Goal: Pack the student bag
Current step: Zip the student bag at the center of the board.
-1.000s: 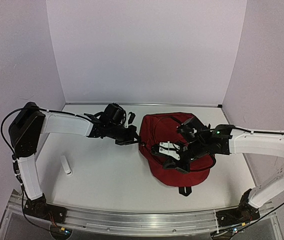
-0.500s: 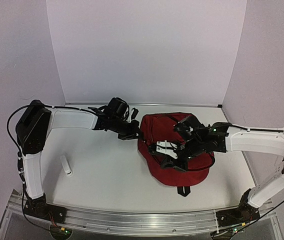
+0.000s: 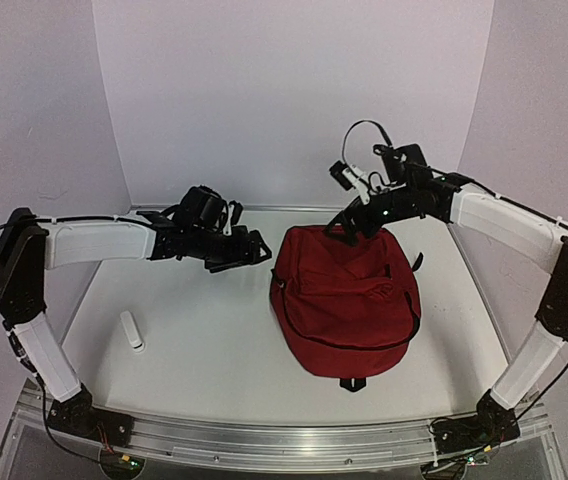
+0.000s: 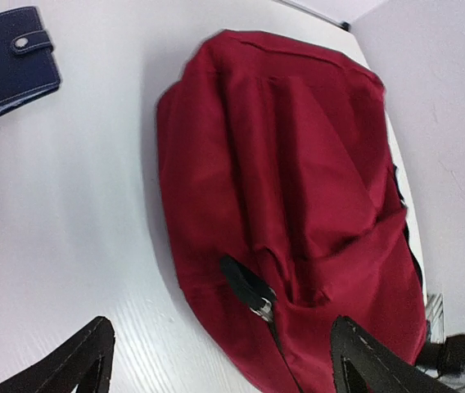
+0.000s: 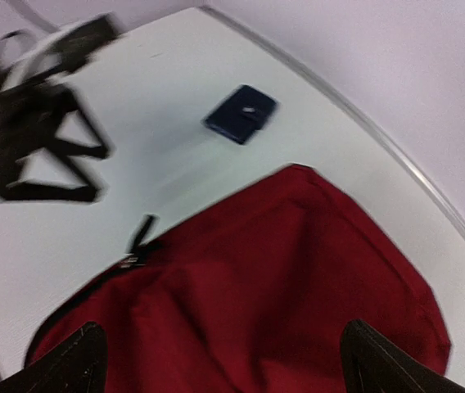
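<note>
The student bag (image 3: pixel 344 300) is a dark red backpack lying flat on the white table, zipped shut. Its black zipper pull (image 4: pixel 247 286) lies on the side near my left gripper and also shows in the right wrist view (image 5: pixel 138 237). My left gripper (image 3: pixel 242 250) is open and empty, just left of the bag; in its wrist view (image 4: pixel 220 348) the jaws stand wide apart over the bag's (image 4: pixel 298 180) edge. My right gripper (image 3: pixel 349 225) is open and empty above the bag's far end, jaws wide over the red fabric (image 5: pixel 257 286).
A small dark blue snap wallet (image 4: pixel 15 61) lies on the table beyond the bag, also in the right wrist view (image 5: pixel 241 113); the top view hides it. A white cylinder (image 3: pixel 132 330) lies at the front left. White walls enclose the table.
</note>
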Action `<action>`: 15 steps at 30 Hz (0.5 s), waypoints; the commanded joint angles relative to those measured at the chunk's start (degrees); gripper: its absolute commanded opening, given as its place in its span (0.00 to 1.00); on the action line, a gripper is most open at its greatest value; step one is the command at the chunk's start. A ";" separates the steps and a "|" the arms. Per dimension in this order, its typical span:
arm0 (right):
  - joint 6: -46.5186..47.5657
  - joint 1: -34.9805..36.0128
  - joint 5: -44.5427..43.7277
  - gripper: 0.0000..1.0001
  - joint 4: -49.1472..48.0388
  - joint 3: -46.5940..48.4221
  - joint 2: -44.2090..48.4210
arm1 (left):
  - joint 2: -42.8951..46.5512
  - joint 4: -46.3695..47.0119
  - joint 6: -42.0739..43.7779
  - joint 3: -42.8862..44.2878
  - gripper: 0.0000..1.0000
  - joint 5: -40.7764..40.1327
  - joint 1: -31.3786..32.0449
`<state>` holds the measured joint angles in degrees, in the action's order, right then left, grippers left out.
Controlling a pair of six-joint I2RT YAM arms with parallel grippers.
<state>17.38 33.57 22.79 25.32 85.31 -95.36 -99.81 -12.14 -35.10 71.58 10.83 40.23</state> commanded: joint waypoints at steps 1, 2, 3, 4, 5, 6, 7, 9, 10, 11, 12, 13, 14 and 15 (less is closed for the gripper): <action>-2.35 -7.28 -2.03 0.98 -0.67 6.91 -6.27 | 3.88 0.83 -1.45 -3.85 0.94 -2.63 8.12; -2.62 -8.83 -2.00 0.98 -0.49 8.96 -8.46 | 3.41 2.06 -2.68 -4.91 0.94 -2.44 10.05; -2.81 -10.06 -1.85 0.98 -0.36 10.51 -10.25 | 2.73 3.51 -3.92 -6.01 0.95 -1.96 11.76; -2.72 -11.60 -1.47 0.98 -0.29 12.10 -12.03 | 2.05 5.17 -5.13 -7.05 0.95 -1.51 13.59; -2.43 -12.26 -1.28 0.98 -0.34 13.46 -13.78 | 1.41 6.62 -6.34 -7.72 0.96 -1.64 15.53; -1.80 -12.64 -1.25 0.98 -0.36 14.61 -15.51 | 0.71 7.66 -7.16 -8.19 0.96 -1.87 16.82; -1.06 -12.83 -1.34 0.98 -0.36 15.74 -17.31 | 0.00 8.72 -8.01 -8.37 0.96 -1.88 17.94; -0.12 -12.95 -0.72 0.98 -0.20 17.59 -20.52 | -2.22 10.52 -9.85 -7.78 0.96 -1.20 19.51; 0.24 -12.96 -0.09 0.98 -0.04 18.32 -22.07 | -3.45 11.09 -10.79 -7.14 0.96 -0.83 19.97; 0.26 -12.99 0.10 0.98 0.03 19.07 -23.92 | -4.95 11.28 -11.47 -6.18 0.96 -0.72 20.27; 0.22 -12.96 0.10 0.98 0.23 19.70 -25.08 | -5.83 11.50 -12.48 -5.79 0.93 -0.86 20.32; 0.38 -13.05 0.10 0.98 0.79 20.44 -26.70 | -6.69 11.84 -13.45 -5.61 0.91 -0.85 20.32; 0.64 -13.10 -0.30 0.98 1.11 20.72 -27.53 | -7.53 13.36 -14.27 -5.66 0.85 -0.85 20.36; 1.13 -13.22 -0.55 0.98 1.57 20.75 -28.33 | -8.04 14.27 -15.09 -5.70 0.80 -0.91 20.32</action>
<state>16.90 20.03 21.91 25.23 102.97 -120.47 -105.61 -3.73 -45.13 63.66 10.44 61.07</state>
